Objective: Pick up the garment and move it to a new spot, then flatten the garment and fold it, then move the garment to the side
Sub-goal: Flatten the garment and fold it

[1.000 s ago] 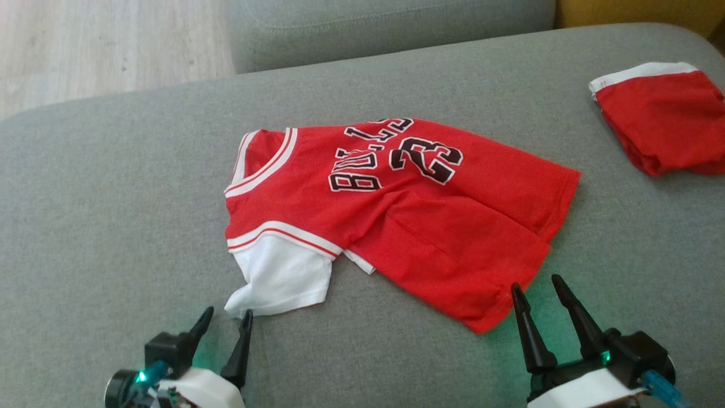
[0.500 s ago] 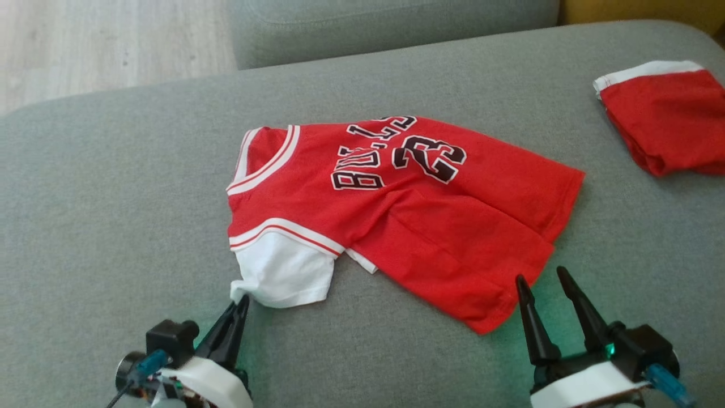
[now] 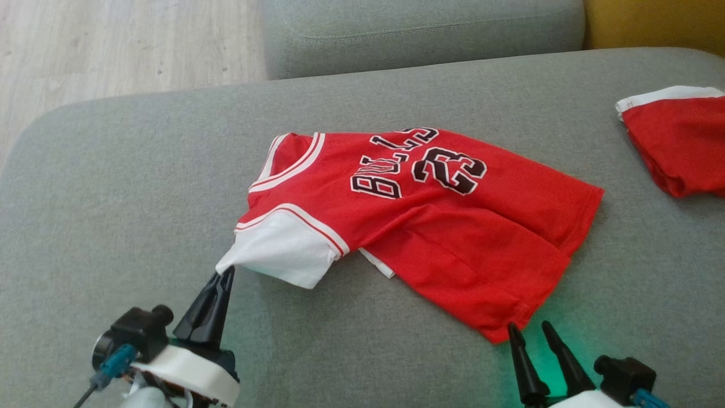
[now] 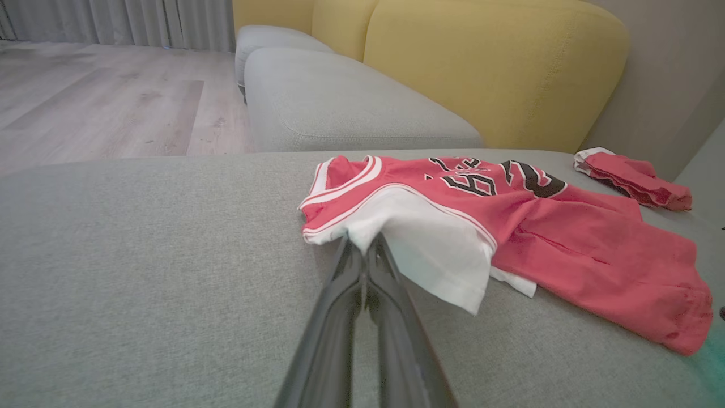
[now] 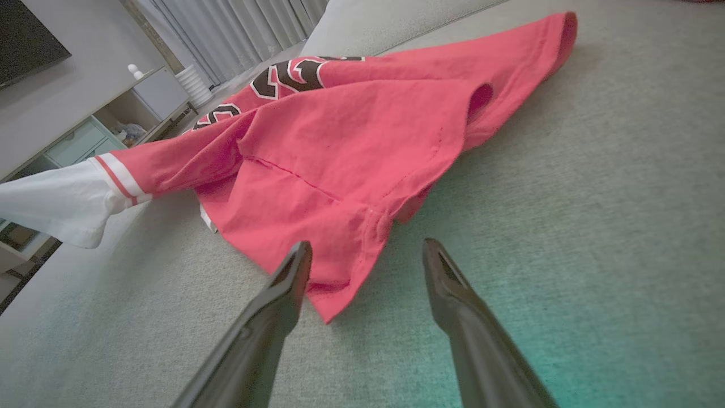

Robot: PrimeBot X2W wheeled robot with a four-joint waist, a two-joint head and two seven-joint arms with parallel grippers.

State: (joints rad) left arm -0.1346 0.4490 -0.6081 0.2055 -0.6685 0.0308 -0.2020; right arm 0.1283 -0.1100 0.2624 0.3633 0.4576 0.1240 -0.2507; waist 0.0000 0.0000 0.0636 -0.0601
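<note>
A folded red-and-white cloth (image 3: 677, 147) lies on the grey sofa seat (image 3: 113, 187), with yellow cushions (image 4: 493, 68) behind and pale wooden floor (image 3: 113, 45) beyond.

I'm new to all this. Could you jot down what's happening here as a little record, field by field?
surface: grey sofa cushion
garment: red jersey, number 23, rumpled, one side folded over
left gripper: shut on the jersey's white sleeve, its edge raised off the cushion
right gripper: open, at the jersey's near hem corner, gripping nothing
also there: second red garment, bundled, far right
</note>
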